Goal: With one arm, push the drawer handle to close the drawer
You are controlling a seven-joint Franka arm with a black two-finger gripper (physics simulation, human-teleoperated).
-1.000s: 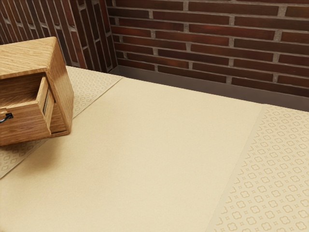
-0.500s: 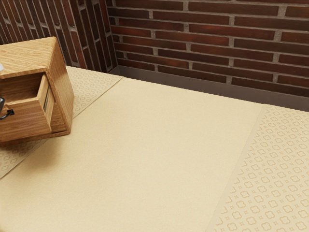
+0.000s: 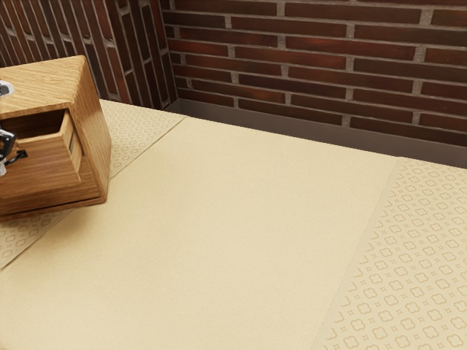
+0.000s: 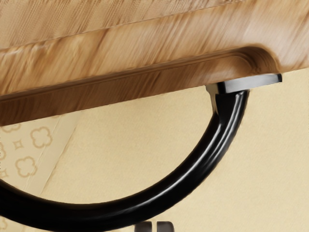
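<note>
At the exterior view's left edge, my gripper [image 3: 4,149] is partly cut off, in front of the drawer's black handle [image 3: 20,155]. The wooden drawer [image 3: 47,166] stands partly out of its cabinet [image 3: 98,149]; its side wall and dark interior show. In the wrist view, the curved handle [image 4: 193,175] arcs out from the wooden drawer front [image 4: 145,63]. My gripper [image 4: 154,226] shows two dark fingertips close together, right beside the handle's outer curve. It looks shut, with nothing between the tips. Whether they touch the handle cannot be told.
The cabinet rests on a pale surface [image 3: 219,219] with patterned strips along its sides. Dark brick walls [image 3: 306,58] rise behind it and in the exterior view's upper left.
My gripper has come in from the exterior view's left edge to the handle. The drawer has slid partway inward, so less of it sticks out of the cabinet than before.
</note>
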